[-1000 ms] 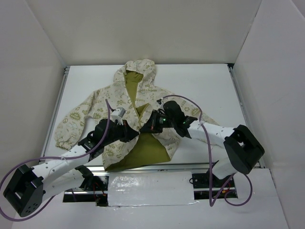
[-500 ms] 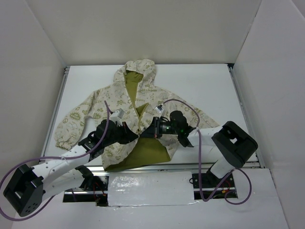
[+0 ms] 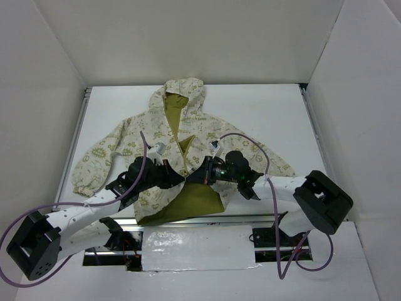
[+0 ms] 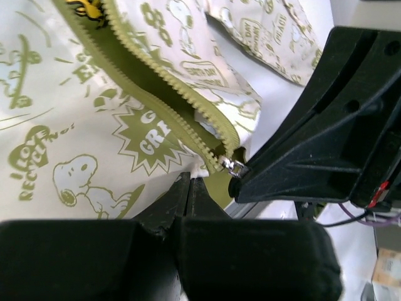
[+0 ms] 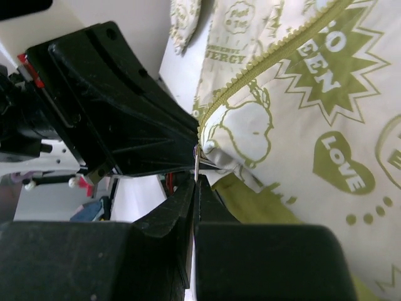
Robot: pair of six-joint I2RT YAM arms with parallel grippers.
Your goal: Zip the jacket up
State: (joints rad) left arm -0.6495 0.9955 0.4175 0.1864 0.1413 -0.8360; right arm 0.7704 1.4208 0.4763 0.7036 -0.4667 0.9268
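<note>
At jacket (image 3: 119, 147) front: left hand (image 3: 179, 179) pinched shut on hem, right hand (image 3: 199, 173) pinching zipper pull (image 5: 196, 164).

Bright, even overhead light, faint soft shadows, wrist-view foregrounds dark and blurred

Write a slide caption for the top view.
Left gripper pinches the lower front edge of the unzipped jacket, right gripper its zipper pull.
</note>
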